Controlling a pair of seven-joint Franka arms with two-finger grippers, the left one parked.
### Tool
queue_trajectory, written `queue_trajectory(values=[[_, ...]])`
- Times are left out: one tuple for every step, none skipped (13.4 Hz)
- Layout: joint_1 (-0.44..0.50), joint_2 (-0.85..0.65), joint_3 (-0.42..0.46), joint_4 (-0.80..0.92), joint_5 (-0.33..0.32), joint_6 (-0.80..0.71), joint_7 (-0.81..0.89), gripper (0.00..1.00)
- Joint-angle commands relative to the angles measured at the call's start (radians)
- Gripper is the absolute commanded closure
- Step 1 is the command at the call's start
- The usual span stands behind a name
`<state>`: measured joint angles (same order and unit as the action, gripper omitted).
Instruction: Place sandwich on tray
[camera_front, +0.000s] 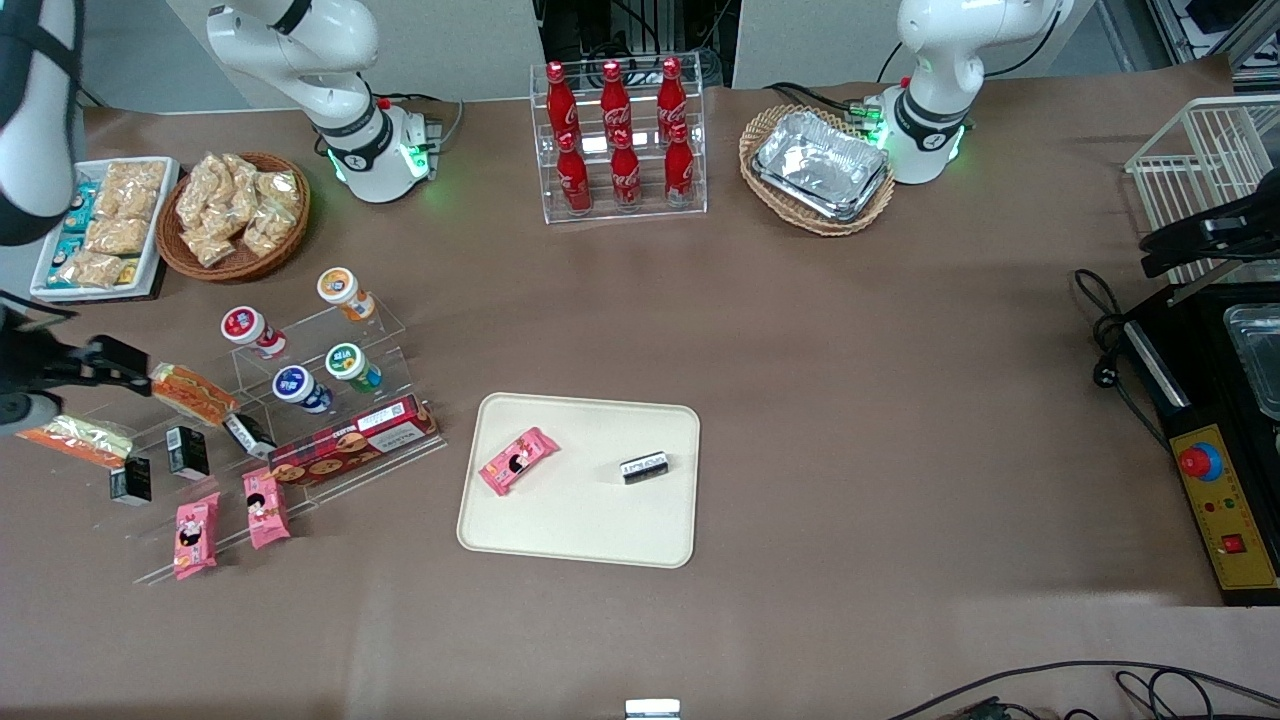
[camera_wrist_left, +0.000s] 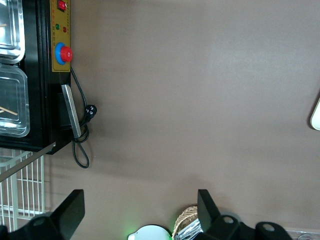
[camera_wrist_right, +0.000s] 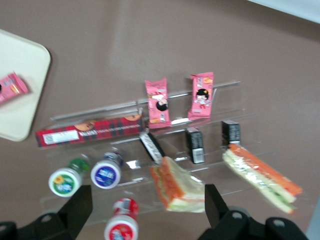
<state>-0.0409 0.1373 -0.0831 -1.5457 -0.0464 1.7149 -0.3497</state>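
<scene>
The sandwich (camera_front: 75, 437) (camera_wrist_right: 261, 175), long and clear-wrapped with pale bread, lettuce and an orange strip, lies on the clear stepped rack at the working arm's end of the table. A stubbier wrapped sandwich (camera_front: 193, 393) (camera_wrist_right: 177, 185) with orange-red filling lies beside it. My gripper (camera_front: 120, 365) (camera_wrist_right: 147, 210) hangs open above the rack, over the stubbier sandwich and a red-lidded cup (camera_wrist_right: 121, 226), holding nothing. The cream tray (camera_front: 580, 520) (camera_wrist_right: 20, 85) lies mid-table, carrying a pink snack pack (camera_front: 518, 460) and a small black pack (camera_front: 643, 467).
The clear rack (camera_front: 300, 480) also holds several lidded cups, black boxes, two pink snack packs (camera_wrist_right: 179, 99) and a red plaid box (camera_front: 352, 440). Cola bottles (camera_front: 620, 130), two wicker baskets, foil trays (camera_front: 820, 165) and a white snack tray (camera_front: 100, 225) line the table's edge by the arms' bases.
</scene>
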Motion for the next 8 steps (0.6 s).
queue_trajectory(values=[[-0.016,-0.019,-0.053,-0.007,-0.001,-0.018,-0.228,0.00],[-0.036,-0.019,-0.056,-0.007,0.020,-0.030,-0.292,0.00],[-0.066,-0.019,-0.057,-0.007,0.043,-0.038,-0.361,0.00],[-0.092,-0.019,-0.057,-0.007,0.048,-0.041,-0.418,0.00],[-0.115,-0.019,-0.057,-0.007,0.049,-0.047,-0.466,0.00],[-0.135,-0.019,-0.057,-0.007,0.049,-0.050,-0.510,0.00],[-0.152,-0.021,-0.057,-0.013,0.049,-0.063,-0.570,0.00],[-0.168,-0.018,-0.057,-0.013,0.049,-0.098,-0.638,0.00]])
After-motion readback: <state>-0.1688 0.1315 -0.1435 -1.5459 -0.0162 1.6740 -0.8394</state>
